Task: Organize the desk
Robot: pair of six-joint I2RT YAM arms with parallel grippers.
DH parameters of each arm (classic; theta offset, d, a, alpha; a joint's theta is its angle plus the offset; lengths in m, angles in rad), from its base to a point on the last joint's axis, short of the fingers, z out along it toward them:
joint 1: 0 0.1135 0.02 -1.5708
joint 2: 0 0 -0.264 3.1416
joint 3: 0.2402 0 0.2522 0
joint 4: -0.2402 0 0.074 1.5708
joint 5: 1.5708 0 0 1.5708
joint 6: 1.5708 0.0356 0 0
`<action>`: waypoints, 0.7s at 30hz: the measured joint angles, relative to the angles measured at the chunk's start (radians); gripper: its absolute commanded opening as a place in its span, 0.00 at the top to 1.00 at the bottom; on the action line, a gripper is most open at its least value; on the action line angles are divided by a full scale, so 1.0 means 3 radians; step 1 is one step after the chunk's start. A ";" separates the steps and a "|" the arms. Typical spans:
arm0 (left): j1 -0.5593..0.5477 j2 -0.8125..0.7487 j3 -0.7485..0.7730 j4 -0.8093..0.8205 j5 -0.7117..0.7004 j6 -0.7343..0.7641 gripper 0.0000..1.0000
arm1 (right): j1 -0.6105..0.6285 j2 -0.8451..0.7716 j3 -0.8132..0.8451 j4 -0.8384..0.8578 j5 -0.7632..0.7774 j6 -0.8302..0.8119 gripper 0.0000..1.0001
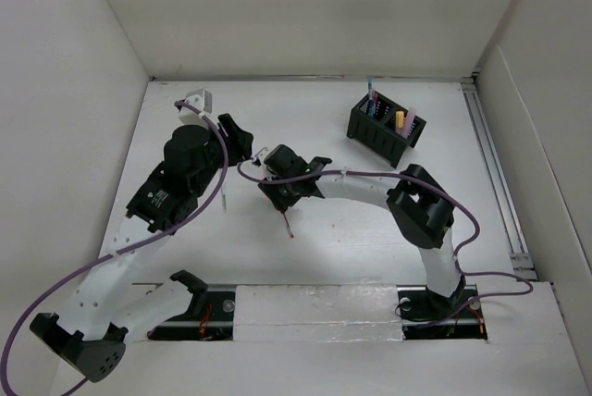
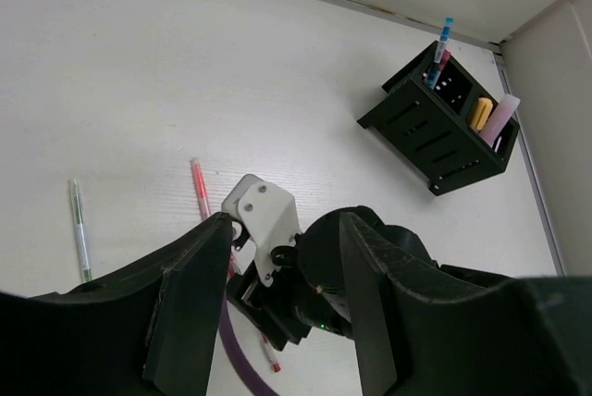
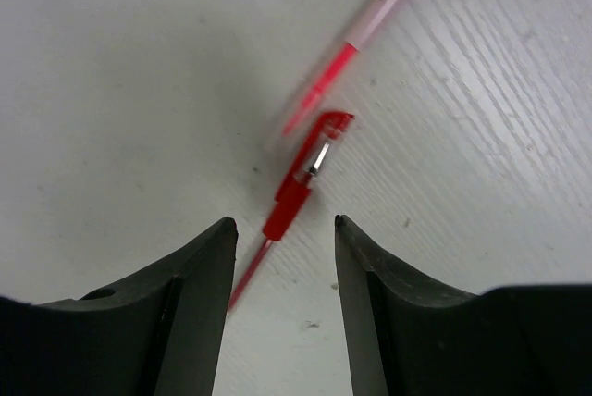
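Note:
The white desk (image 1: 370, 239) holds a red pen (image 1: 288, 223) near its middle. In the right wrist view the red pen (image 3: 310, 169) lies on the desk, its capped part just ahead of my fingertips and slightly blurred. My right gripper (image 3: 282, 229) is open and empty, low over the pen with one jaw on each side; from above the right gripper (image 1: 280, 200) hides most of the pen. My left gripper (image 2: 282, 257) is open and empty, raised at the back left (image 1: 236, 137). Its view shows the red pen (image 2: 201, 188) passing under the right wrist.
A green pen (image 2: 81, 229) lies on the desk left of the red pen. A black compartmented pen holder (image 1: 387, 128) with several pens stands at the back right, also in the left wrist view (image 2: 444, 132). White walls enclose the desk.

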 measured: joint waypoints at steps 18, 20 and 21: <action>0.0000 -0.0013 0.0033 -0.0099 -0.0158 0.0003 0.54 | -0.0029 0.0167 0.0006 0.0223 0.0237 -0.0033 1.00; 0.0000 -0.0011 0.0064 -0.0103 -0.0182 0.0003 0.54 | -0.0051 0.0076 -0.0114 0.0242 0.0270 -0.0051 1.00; 0.0000 -0.0011 0.0079 -0.0103 -0.0189 0.0001 0.54 | -0.0071 0.0009 -0.0207 0.0249 0.0287 -0.0070 1.00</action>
